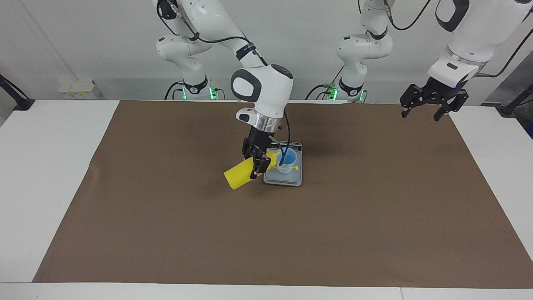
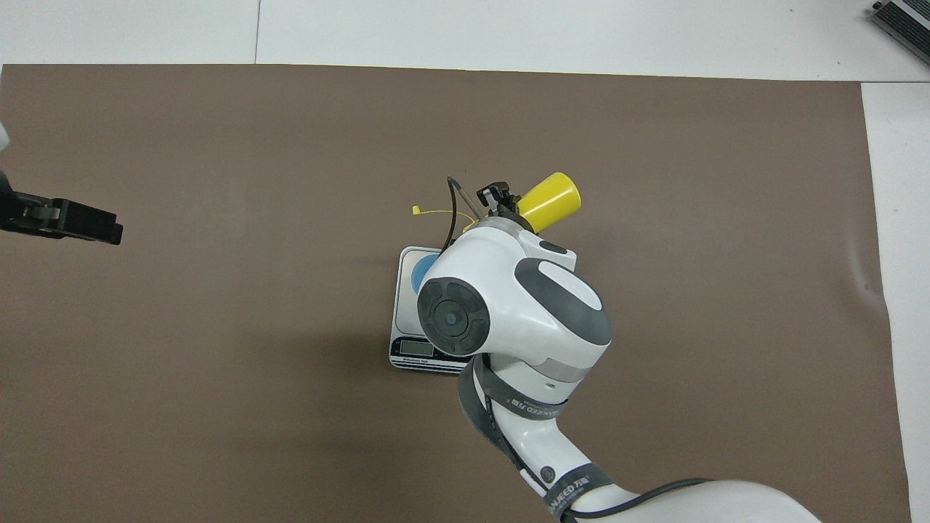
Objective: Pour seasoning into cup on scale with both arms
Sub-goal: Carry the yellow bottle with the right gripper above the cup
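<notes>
the right gripper hangs over the middle of the counter, directly beside the scale. its fingers are clamped on the seasoning, gripping the yellow bottle near its nozzle end. the bottle is tipped far over, close to horizontal, with its flat base raised and pointing toward the right arm's end of the counter and its nozzle aimed at the cup. the nozzle tip sits at or just over the cup rim; whether it touches the rim cannot be told. a small tethered lid dangles from the nozzle on a thin yellow strap beside the cup.

the cup stands upright on the weighing plate of the scale, with its blue inside visible. the scale lies flat on the brown mat that covers most of the counter. its dark display strip is at the end nearer to the robots. in the overhead view the right arm's wrist hides most of the cup and plate; the scale shows its display end, and the base of the seasoning projects past the wrist.

the left gripper waits in the air over the left arm's end of the counter, well apart from the scale. its fingers are spread wide and hold nothing.
</notes>
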`<state>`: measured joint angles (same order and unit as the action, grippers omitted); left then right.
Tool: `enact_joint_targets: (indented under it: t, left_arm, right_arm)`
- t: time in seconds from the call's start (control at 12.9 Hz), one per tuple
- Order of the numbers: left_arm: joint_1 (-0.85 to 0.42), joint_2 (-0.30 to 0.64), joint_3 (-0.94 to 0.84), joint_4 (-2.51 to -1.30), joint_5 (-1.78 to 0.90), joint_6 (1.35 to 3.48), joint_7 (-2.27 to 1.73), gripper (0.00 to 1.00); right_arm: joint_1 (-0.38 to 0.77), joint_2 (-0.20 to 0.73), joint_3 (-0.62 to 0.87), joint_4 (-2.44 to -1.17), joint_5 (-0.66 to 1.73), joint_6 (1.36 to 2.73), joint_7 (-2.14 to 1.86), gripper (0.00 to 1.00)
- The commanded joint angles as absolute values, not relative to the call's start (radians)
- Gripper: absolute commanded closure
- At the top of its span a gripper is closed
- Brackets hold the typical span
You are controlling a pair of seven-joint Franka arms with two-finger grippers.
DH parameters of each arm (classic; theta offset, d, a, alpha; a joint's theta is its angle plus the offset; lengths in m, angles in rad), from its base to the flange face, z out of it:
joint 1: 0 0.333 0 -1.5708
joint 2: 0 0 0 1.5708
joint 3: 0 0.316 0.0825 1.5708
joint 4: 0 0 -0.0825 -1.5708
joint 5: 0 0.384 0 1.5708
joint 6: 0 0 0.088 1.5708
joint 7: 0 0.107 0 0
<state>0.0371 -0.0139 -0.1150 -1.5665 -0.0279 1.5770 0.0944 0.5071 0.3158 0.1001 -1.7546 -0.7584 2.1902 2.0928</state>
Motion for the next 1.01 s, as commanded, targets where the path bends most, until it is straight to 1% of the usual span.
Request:
enact_joint_targets:
  t: [0.0,0.23,0.39,0.47,0.62,0.7,0.93]
  left_arm:
    - [0.040,-0.012,-0.120,-1.568,-0.038,1.571,0.087,0.00]
    - [0.040,-0.014,-0.120,-1.568,-0.038,1.569,0.086,0.00]
    - [0.040,-0.012,-0.118,-1.568,-0.038,1.571,0.087,0.00]
    - [0.040,-0.012,-0.118,-1.568,-0.038,1.571,0.087,0.00]
    - [0.041,-0.012,-0.118,-1.568,-0.038,1.571,0.087,0.00]
    - [0.041,-0.012,-0.118,-1.568,-0.038,1.571,0.087,0.00]
    - [0.041,-0.012,-0.118,-1.568,-0.038,1.572,0.087,0.00]
  right_arm:
    - [0.520,0.310,0.101,-1.740,-0.879,2.193,2.132,1.00]
    - [0.538,0.307,0.101,-1.744,-1.036,2.194,2.140,1.00]
    - [0.572,0.310,0.101,-1.747,-1.147,2.191,2.186,1.00]
    - [0.578,0.316,0.103,-1.749,-1.208,2.181,2.227,1.00]
    - [0.627,0.353,0.101,-1.749,-1.326,2.143,2.310,1.00]
    - [0.633,0.363,0.103,-1.753,-1.382,2.117,2.321,1.00]
    - [0.641,0.359,0.101,-1.786,-1.508,2.114,2.316,1.00]
